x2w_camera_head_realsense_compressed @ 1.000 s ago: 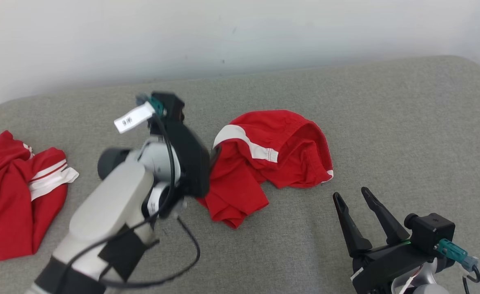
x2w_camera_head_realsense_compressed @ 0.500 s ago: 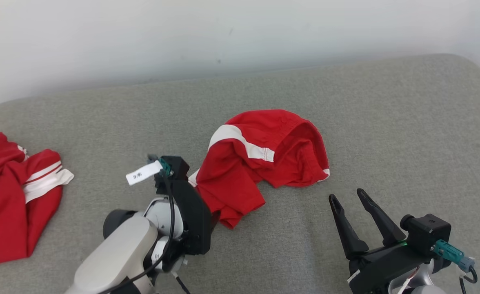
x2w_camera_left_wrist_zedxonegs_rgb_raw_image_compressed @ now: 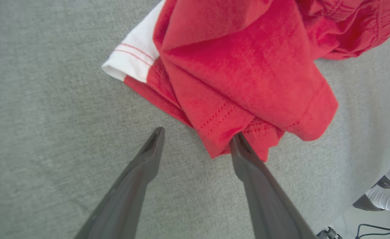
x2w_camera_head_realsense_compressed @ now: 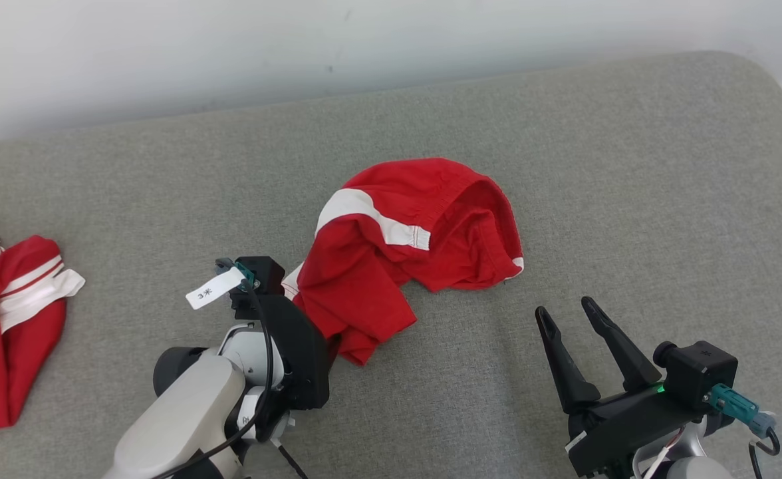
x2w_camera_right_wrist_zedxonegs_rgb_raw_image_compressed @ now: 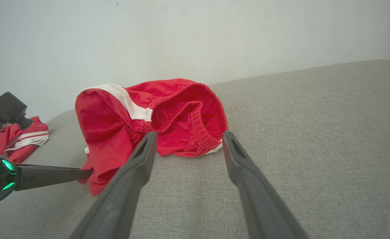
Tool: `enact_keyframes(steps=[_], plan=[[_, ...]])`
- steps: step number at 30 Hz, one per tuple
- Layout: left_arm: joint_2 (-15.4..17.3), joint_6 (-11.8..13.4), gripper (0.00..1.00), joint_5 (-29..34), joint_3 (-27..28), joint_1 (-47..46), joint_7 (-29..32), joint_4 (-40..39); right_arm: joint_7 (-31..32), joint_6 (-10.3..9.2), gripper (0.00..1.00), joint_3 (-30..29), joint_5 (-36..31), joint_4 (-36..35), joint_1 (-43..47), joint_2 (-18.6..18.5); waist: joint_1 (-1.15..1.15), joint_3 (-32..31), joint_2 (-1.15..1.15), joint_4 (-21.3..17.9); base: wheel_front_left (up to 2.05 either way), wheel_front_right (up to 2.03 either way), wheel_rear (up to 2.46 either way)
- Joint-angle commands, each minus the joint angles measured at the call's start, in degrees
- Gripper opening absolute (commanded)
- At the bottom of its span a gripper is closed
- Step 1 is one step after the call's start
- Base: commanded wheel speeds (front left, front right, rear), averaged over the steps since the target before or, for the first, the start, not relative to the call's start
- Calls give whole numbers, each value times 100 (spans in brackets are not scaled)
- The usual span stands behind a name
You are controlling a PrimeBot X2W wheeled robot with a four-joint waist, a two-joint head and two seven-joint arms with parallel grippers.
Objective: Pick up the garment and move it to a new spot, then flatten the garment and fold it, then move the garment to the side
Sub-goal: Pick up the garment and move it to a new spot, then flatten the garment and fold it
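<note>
The garment (x2w_camera_head_realsense_compressed: 417, 239) is a pair of red shorts with a white side stripe, lying crumpled in the middle of a grey cushion (x2w_camera_head_realsense_compressed: 630, 166). My left gripper (x2w_camera_head_realsense_compressed: 331, 342) is open at its near left corner. In the left wrist view the left gripper (x2w_camera_left_wrist_zedxonegs_rgb_raw_image_compressed: 196, 136) has one fingertip against the red hem of the garment (x2w_camera_left_wrist_zedxonegs_rgb_raw_image_compressed: 241, 66) and the other over bare cushion. My right gripper (x2w_camera_head_realsense_compressed: 564, 309) stands open to the near right, apart from the cloth. In the right wrist view the right gripper (x2w_camera_right_wrist_zedxonegs_rgb_raw_image_compressed: 189, 134) points at the elastic waistband of the garment (x2w_camera_right_wrist_zedxonegs_rgb_raw_image_compressed: 168, 113).
A second red and white garment (x2w_camera_head_realsense_compressed: 12, 332) lies bunched at the cushion's far left, also seen in the right wrist view as the second garment (x2w_camera_right_wrist_zedxonegs_rgb_raw_image_compressed: 22, 141). A white wall (x2w_camera_head_realsense_compressed: 364, 46) runs behind the cushion. Bare cushion lies to the right of the shorts.
My left arm has drawn back toward me and lowered to the shorts' near corner. The head camera has shifted, sliding the scene left. The right gripper has held still.
</note>
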Motion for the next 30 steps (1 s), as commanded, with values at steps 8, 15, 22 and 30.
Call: enact_keyframes(steps=[8,15,22,30], plan=[[-63,-150,0,-97,96,-131,-229,146,-37,17,100,-48,-21,36,-110,-24,0,85,-1,-55,0,0,0],[65,-2,0,185,374,-504,-982,-107,-50,17,100,-68,-3,71,-105,-25,0,48,-1,4,0,0,0],[206,34,0,354,674,-994,-1593,-623,-52,17,100,-64,28,100,-74,-25,0,-21,-1,78,0,0,0],[409,110,0,483,917,-1348,-1878,-1363,-49,17,100,-68,30,110,-48,-25,0,-121,-1,122,0,0,0]])
